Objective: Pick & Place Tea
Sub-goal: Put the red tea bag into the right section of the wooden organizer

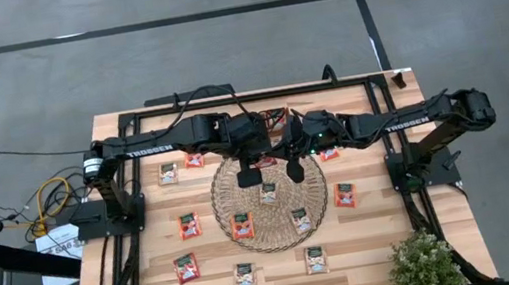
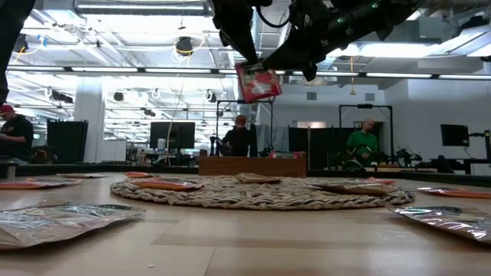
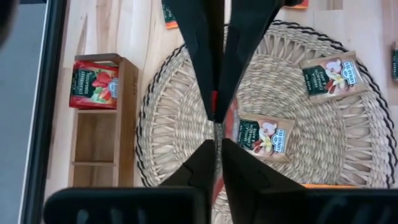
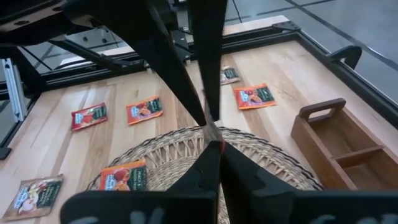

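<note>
High above the round woven mat, a red tea sachet hangs with both grippers meeting at it. My left gripper comes from the table's left and my right gripper from the right, each shut on the sachet. Both wrist views show the sachet edge-on as a thin strip. Two beige sachets lie flat on the mat. More sachets lie flat on the table around it. The wooden divided tray holds one red sachet. My left gripper pinches the held sachet between its two fingers near the upper edge, slanting down from the table's left. The sachet hangs below, clear of the mat and slightly tilted. My right gripper pinches the same sachet between its two fingers near its upper edge, slanting down from the table's right. Its fingertips stand right opposite my left gripper's.
The tray stands at the far side of the mat. A potted plant stands at the near right corner. The arms' black frames flank the table. People stand in the room beyond the far edge.
</note>
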### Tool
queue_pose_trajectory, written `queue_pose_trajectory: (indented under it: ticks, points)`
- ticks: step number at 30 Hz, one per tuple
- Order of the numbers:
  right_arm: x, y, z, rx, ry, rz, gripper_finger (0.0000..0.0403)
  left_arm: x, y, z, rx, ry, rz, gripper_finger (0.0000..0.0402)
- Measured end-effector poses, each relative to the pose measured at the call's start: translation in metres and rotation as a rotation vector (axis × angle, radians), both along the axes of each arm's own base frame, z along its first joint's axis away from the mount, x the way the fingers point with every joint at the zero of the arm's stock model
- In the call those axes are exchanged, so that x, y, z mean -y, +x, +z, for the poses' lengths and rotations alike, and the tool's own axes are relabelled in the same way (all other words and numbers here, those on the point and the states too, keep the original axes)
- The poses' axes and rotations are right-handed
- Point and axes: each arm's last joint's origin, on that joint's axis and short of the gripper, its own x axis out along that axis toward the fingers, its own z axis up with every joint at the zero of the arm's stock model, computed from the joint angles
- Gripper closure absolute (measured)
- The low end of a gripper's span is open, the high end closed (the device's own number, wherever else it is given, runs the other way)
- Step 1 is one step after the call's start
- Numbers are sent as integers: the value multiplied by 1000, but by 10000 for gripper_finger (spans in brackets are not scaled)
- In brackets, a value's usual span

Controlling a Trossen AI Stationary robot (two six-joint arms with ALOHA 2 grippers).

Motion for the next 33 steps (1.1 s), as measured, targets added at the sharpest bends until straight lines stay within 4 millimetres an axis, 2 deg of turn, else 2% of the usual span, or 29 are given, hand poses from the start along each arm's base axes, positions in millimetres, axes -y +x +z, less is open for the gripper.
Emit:
queue_pose_trajectory:
  ticks: [7,14,18,25,30,33]
  points:
    - [5,-1,0,-2,-9,-36,403,-2,0,0,-7,60,37,300]
    - [32,-6,-2,-25,-9,-133,403,-3,-9,-4,-104,103,103,237]
    - [59,-15,-5,-56,7,-207,403,-2,-20,-9,-215,58,143,228]
    - [105,-35,-8,-60,68,-275,403,-3,-23,-22,-246,-29,178,227]
    - [126,-47,-22,-73,106,-294,403,-1,-25,-47,-166,-63,157,227]
    - [134,-47,-34,-95,130,-296,403,-2,-36,-54,-49,-96,143,227]
